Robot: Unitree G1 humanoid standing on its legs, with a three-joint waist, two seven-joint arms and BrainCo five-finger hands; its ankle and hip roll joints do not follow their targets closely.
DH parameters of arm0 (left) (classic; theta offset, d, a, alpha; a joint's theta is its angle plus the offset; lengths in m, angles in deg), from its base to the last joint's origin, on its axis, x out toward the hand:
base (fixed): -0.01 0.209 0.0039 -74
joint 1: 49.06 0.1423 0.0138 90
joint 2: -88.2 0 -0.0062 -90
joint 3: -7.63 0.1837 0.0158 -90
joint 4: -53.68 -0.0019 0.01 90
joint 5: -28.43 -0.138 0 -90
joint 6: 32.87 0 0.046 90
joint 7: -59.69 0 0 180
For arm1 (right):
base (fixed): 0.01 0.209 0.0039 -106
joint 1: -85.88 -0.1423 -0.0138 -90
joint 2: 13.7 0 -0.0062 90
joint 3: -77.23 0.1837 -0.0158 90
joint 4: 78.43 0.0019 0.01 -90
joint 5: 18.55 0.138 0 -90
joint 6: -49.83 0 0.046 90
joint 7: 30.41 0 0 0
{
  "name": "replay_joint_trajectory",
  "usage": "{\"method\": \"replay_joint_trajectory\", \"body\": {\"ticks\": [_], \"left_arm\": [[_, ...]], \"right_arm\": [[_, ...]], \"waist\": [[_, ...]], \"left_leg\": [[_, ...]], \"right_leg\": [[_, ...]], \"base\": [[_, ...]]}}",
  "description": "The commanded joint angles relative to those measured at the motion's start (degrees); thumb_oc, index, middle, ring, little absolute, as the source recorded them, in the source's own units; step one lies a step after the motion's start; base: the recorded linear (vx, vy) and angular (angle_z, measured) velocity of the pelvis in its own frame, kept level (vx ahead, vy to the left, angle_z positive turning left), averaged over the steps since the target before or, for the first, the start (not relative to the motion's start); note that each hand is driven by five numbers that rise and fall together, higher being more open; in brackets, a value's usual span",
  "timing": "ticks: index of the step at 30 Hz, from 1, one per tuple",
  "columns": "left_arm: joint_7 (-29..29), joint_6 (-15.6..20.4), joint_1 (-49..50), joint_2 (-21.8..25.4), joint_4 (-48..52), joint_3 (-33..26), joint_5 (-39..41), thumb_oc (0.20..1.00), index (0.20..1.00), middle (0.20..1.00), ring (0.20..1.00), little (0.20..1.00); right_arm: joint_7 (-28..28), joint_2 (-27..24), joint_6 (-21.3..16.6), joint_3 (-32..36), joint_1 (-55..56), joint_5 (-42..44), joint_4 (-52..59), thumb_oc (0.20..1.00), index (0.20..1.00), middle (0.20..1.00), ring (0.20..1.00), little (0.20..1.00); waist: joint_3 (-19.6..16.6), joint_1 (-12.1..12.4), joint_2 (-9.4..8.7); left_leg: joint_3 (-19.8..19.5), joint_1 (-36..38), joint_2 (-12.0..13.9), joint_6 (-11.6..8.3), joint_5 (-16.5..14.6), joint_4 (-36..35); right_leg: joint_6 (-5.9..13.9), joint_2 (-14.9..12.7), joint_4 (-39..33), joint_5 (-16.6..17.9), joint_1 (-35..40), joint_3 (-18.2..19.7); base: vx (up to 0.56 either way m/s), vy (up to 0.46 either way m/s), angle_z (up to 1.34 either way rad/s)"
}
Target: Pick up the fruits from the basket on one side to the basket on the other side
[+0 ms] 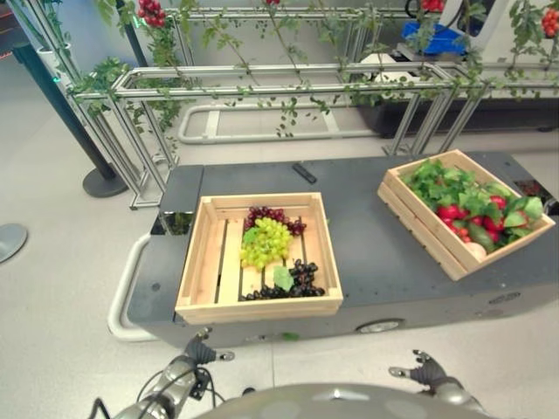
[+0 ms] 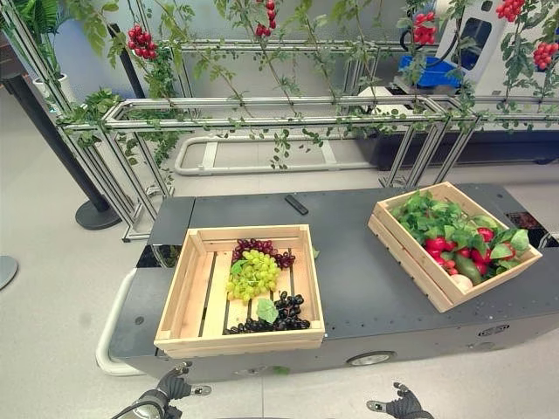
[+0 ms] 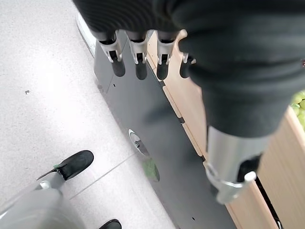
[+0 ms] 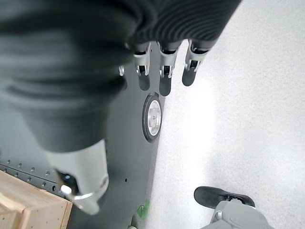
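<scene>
Setting: pale speckled floor; a low dark platform runs across the middle of the eye views, and a metal frame with hanging vines crosses the top.
Left hand: bottom edge, left of centre, low in front of the platform's near side. Its wrist view shows fingers straight and relaxed, holding nothing.
Right hand: bottom edge, right of centre, also below the platform. Fingers straight, empty.
Left crate: wooden, lower centre-left, nearest the left hand. Black grapes lie along its near side, green grapes in the middle, dark red grapes at the far side.
Right crate: wooden, tilted, centre-right of the frame, well apart from the left one. It holds leafy greens and red fruit.
Remote-like black object: on the platform beyond the left crate.
Step in hand: judging from the idle, lowered hands, a first reach, probably for a grape bunch.
Doing it well: lift the left hand clear over the near crate wall before descending; take the black bunch first, as it is closest. Curl the fingers around the cluster rather than pinching single berries, which could tear loose. Raise it straight up before crossing to the right crate.
</scene>
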Motion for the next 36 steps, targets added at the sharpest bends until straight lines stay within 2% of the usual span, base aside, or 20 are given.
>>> {"method": "replay_joint_trajectory", "body": {"ticks": [1, 10, 13, 15, 16, 17, 18, 19, 20, 21, 22, 23, 24, 25, 28, 29, 30, 32, 36], "left_arm": [[-0.5, 0.5, -3.6, 0.6, 0.3, -0.2, -0.6, 1.000, 1.000, 1.000, 1.000, 1.000], [0.1, 0.7, -3.7, 1.8, 1.0, -0.1, -1.5, 1.000, 1.000, 1.000, 1.000, 1.000], [1.0, 1.3, -3.4, 4.7, 3.2, -0.8, -2.2, 1.000, 1.000, 1.000, 1.000, 1.000], [2.1, 1.7, -2.2, 6.6, 5.8, -1.1, -2.3, 1.000, 1.000, 1.000, 1.000, 1.000], [2.1, 1.7, -2.1, 6.6, 5.8, -1.1, -2.3, 1.000, 1.000, 1.000, 1.000, 1.000], [3.1, 2.1, -0.8, 7.5, 7.3, -1.3, -2.3, 1.000, 1.000, 1.000, 1.000, 1.000], [3.5, 2.2, -0.1, 7.9, 7.9, -1.4, -2.2, 1.000, 1.000, 1.000, 1.000, 1.000], [3.5, 2.2, -0.1, 7.8, 7.9, -1.4, -2.2, 1.000, 1.000, 1.000, 1.000, 1.000], [3.9, 2.4, 0.6, 7.9, 8.8, -1.4, -2.0, 1.000, 1.000, 1.000, 1.000, 1.000], [4.6, 2.5, 1.5, 7.6, 8.9, -1.5, -2.0, 1.000, 1.000, 1.000, 1.000, 1.000], [4.7, 2.6, 1.9, 7.4, 9.3, -1.8, -2.0, 1.000, 1.000, 1.000, 1.000, 1.000], [4.7, 2.6, 2.0, 7.4, 9.3, -1.8, -2.0, 1.000, 1.000, 1.000, 1.000, 1.000], [4.7, 2.7, 2.0, 7.0, 9.3, -2.0, -2.1, 1.000, 1.000, 1.000, 1.000, 1.000], [4.8, 2.8, 2.3, 6.4, 9.6, -1.8, -2.2, 1.000, 1.000, 1.000, 1.000, 1.000], [4.9, 2.8, 2.0, 5.7, 9.5, -1.0, -2.3, 1.000, 1.000, 1.000, 1.000, 1.000], [5.0, 2.8, 2.1, 5.4, 9.9, -0.2, -2.1, 1.000, 1.000, 1.000, 1.000, 1.000], [5.0, 2.8, 2.2, 5.4, 9.9, -0.4, -2.1, 1.000, 1.000, 1.000, 1.000, 1.000], [5.0, 2.8, 2.1, 5.4, 10.0, -0.2, -2.1, 1.000, 1.000, 1.000, 1.000, 1.000], [4.5, 2.8, 1.4, 5.6, 10.2, 0.0, -2.2, 1.000, 1.000, 1.000, 1.000, 1.000]], "right_arm": [[-1.0, -1.3, -0.2, -0.4, -1.6, -0.9, -0.3, 1.000, 1.000, 1.000, 1.000, 1.000], [0.3, -3.8, -0.8, -3.3, -1.7, -3.8, 4.2, 1.000, 1.000, 1.000, 1.000, 1.000], [3.5, -12.1, -2.0, -5.1, -0.4, -6.8, 17.3, 1.000, 1.000, 1.000, 1.000, 1.000], [6.6, -20.1, -2.7, -4.2, 1.2, -7.1, 26.5, 1.000, 1.000, 1.000, 1.000, 1.000], [6.7, -20.3, -2.6, -4.2, 1.3, -7.1, 26.7, 1.000, 1.000, 1.000, 1.000, 1.000], [9.6, -28.3, -3.8, -3.2, 2.4, -7.2, 35.4, 1.000, 1.000, 1.000, 1.000, 1.000], [11.8, -33.5, -4.4, -2.7, 2.4, -6.7, 40.5, 1.000, 1.000, 1.000, 1.000, 1.000], [11.9, -33.7, -4.3, -2.5, 2.6, -6.6, 40.8, 1.000, 1.000, 1.000, 1.000, 1.000], [13.1, -37.2, -4.9, -1.7, 2.9, -6.1, 44.0, 1.000, 1.000, 1.000, 1.000, 1.000], [15.4, -46.6, -6.2, -2.7, 0.5, -8.0, 49.6, 1.000, 1.000, 1.000, 1.000, 1.000], [16.0, -50.2, -6.8, -3.0, -0.3, -9.1, 52.2, 1.000, 1.000, 1.000, 1.000, 1.000], [16.1, -50.3, -6.7, -3.0, -0.3, -9.1, 52.3, 1.000, 1.000, 1.000, 1.000, 1.000], [16.2, -53.7, -7.1, -3.8, -2.1, -10.8, 54.4, 1.000, 1.000, 1.000, 1.000, 1.000], [17.1, -59.9, -8.1, -5.5, -6.7, -12.2, 59.1, 1.000, 1.000, 1.000, 1.000, 1.000], [17.2, -61.9, -8.2, -9.1, -13.4, -10.9, 60.2, 1.000, 1.000, 1.000, 1.000, 1.000], [17.1, -62.3, -8.0, -14.2, -20.3, -10.5, 59.3, 1.000, 1.000, 1.000, 1.000, 1.000], [17.0, -62.3, -8.0, -15.4, -21.5, -10.4, 59.0, 1.000, 1.000, 1.000, 1.000, 1.000], [16.7, -63.0, -7.7, -22.1, -31.2, -11.6, 59.2, 1.000, 1.000, 1.000, 1.000, 1.000], [15.8, -63.1, -8.1, -28.7, -41.1, -13.8, 60.0, 1.000, 1.000, 1.000, 1.000, 1.000]], "waist": [[1.3, -0.4, -0.68], [1.6, 0.0, -1.60], [2.2, 0.2, -2.71], [2.5, 0.1, -3.35], [2.5, 0.1, -3.28], [2.6, 0.0, -3.73], [2.6, -0.1, -3.95], [2.6, -0.1, -3.84], [2.8, -0.2, -4.00], [2.8, -0.1, -4.17], [2.9, -0.2, -4.15], [2.9, -0.2, -4.06], [3.0, -0.3, -4.12], [3.2, -0.1, -4.35], [3.4, 0.2, -4.63], [3.6, 0.6, -4.79], [3.6, 0.3, -4.74], [3.9, 0.5, -4.85], [4.6, 1.0, -4.82]], "left_leg": [[-0.9, -1.2, 2.8, -1.71, -6.8, 8.3], [-1.1, -1.6, 2.6, -1.66, -6.3, 7.8], [-1.2, -2.2, 2.6, -1.78, -6.3, 8.2], [-1.1, -2.4, 2.6, -1.96, -6.2, 8.4], [-1.1, -2.4, 2.6, -1.95, -6.2, 8.5], [-0.8, -2.6, 2.7, -2.13, -6.1, 8.6], [-0.7, -2.6, 2.7, -2.25, -6.1, 8.5], [-0.7, -2.5, 2.7, -2.25, -6.2, 8.6], [-0.5, -2.6, 2.7, -2.34, -6.1, 8.5], [-0.2, -2.6, 2.8, -2.51, -6.0, 8.4], [0.0, -2.7, 2.8, -2.60, -6.0, 8.4], [0.0, -2.7, 2.8, -2.60, -6.0, 8.4], [0.0, -2.9, 2.9, -2.68, -5.9, 8.4], [0.2, -3.0, 3.1, -2.89, -5.6, 8.3], [0.1, -3.3, 3.2, -3.07, -5.4, 8.4], [-0.2, -3.7, 3.1, -3.13, -5.3, 8.6], [-0.2, -3.7, 3.1, -3.13, -5.3, 8.6], [-0.3, -4.0, 3.0, -3.19, -5.1, 8.6], [-0.7, -4.9, 2.8, -3.15, -5.1, 9.1]], "right_leg": [[6.06, -3.7, 7.5, -1.4, -2.4, -0.6], [5.97, -3.9, 5.7, -0.7, -2.2, -0.5], [6.13, -3.7, 6.1, -0.7, -2.9, -0.1], [6.32, -3.8, 6.1, -0.6, -3.1, 0.1], [6.32, -3.8, 6.1, -0.6, -3.1, 0.1], [6.50, -3.9, 5.8, -0.5, -3.1, 0.2], [6.60, -4.0, 5.6, -0.3, -3.1, 0.3], [6.61, -4.0, 5.6, -0.4, -3.1, 0.2], [6.70, -4.1, 5.3, -0.2, -3.1, 0.2], [6.89, -4.1, 4.9, 0.1, -3.3, 0.5], [6.97, -4.1, 4.8, 0.2, -3.5, 0.6], [6.96, -4.1, 4.8, 0.2, -3.5, 0.6], [7.00, -4.1, 4.8, 0.3, -3.7, 0.8], [7.07, -4.2, 4.8, 0.5, -3.9, 0.9], [6.99, -4.1, 4.9, 0.5, -4.1, 0.8], [6.86, -4.1, 4.9, 0.6, -4.2, 0.4], [6.86, -4.1, 4.9, 0.6, -4.2, 0.4], [6.79, -4.2, 4.8, 0.6, -4.3, 0.1], [6.63, -4.2, 5.1, 0.7, -4.7, -0.1]], "base": [[0.00, 0.000, 0.00], [-0.03, -0.005, 0.00], [-0.06, -0.026, -0.01], [-0.04, -0.018, -0.02], [-0.04, -0.012, -0.01], [0.00, 0.000, 0.00], [0.00, 0.000, 0.00], [0.00, 0.000, 0.00], [-0.03, 0.015, -0.01], [-0.04, 0.020, -0.01], [-0.03, 0.014, -0.02], [-0.02, 0.008, -0.06], [-0.02, 0.014, -0.06], [-0.02, 0.014, -0.05], [-0.02, 0.003, -0.06], [-0.02, -0.001, -0.04], [0.00, 0.000, 0.00], [-0.03, -0.002, 0.04], [-0.01, 0.000, 0.04]]}}
